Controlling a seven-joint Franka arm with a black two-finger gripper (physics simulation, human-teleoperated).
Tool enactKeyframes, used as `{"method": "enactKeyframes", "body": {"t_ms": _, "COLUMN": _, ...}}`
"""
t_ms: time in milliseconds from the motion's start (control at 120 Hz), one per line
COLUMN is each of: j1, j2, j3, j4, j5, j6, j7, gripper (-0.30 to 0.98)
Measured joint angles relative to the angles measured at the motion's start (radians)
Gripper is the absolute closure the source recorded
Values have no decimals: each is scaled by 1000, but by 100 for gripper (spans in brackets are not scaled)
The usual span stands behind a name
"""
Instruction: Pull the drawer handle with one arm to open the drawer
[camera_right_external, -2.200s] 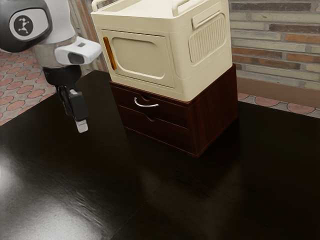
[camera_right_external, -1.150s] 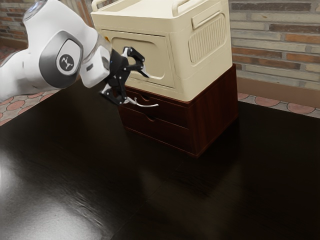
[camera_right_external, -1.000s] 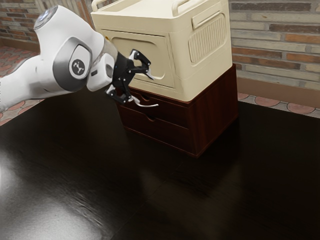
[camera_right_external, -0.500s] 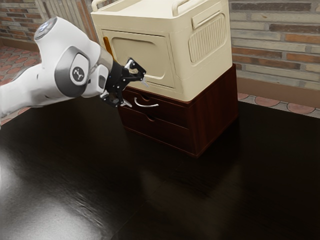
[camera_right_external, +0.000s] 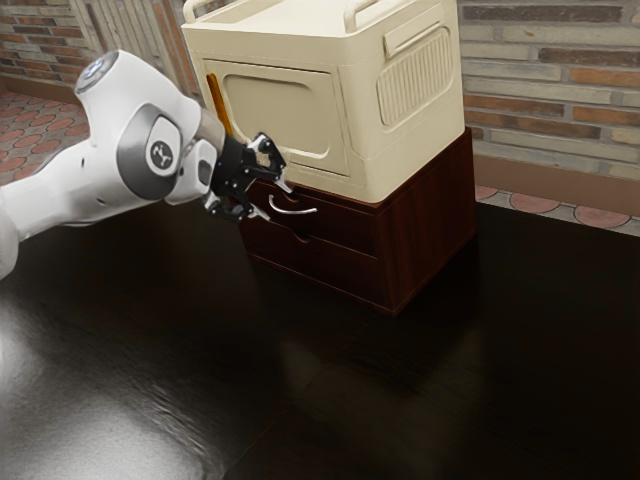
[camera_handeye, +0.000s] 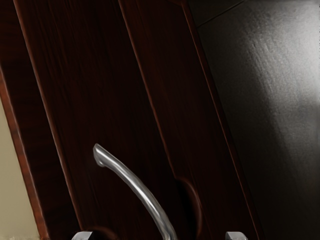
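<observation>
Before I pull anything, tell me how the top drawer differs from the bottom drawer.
The top drawer carries a curved silver handle; the bottom drawer has a bare front with none. The top drawer lies nearer the cream box, while the bottom drawer lies nearer the table. Both are shut, with dark reddish-brown wooden fronts and a notch in the upper edge.

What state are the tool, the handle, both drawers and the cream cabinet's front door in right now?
Tool: open, at the handle, holding nothing.
Curved metal handle: ungripped, attached to the upper drawer.
Upper drawer: closed.
Lower drawer: closed.
Cream cabinet's front door: closed.
</observation>
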Motion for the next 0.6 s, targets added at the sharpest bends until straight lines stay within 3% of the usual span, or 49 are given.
{"method": "enactKeyframes", "body": {"t_ms": 258, "j1": 1, "j2": 55, "j3": -3, "j4": 58, "j5": -16, "j6": -29, "j7": -50, "gripper": 49}}
{"method": "enactKeyframes", "body": {"t_ms": 342, "j1": 2, "j2": 76, "j3": -5, "j4": 72, "j5": -24, "j6": -33, "j7": -62, "gripper": 49}}
{"method": "enactKeyframes", "body": {"t_ms": 375, "j1": 3, "j2": 86, "j3": -5, "j4": 76, "j5": -31, "j6": -34, "j7": -63, "gripper": 43}}
{"method": "enactKeyframes", "body": {"t_ms": 600, "j1": 35, "j2": 107, "j3": -9, "j4": 75, "j5": -45, "j6": -43, "j7": -78, "gripper": 61}}
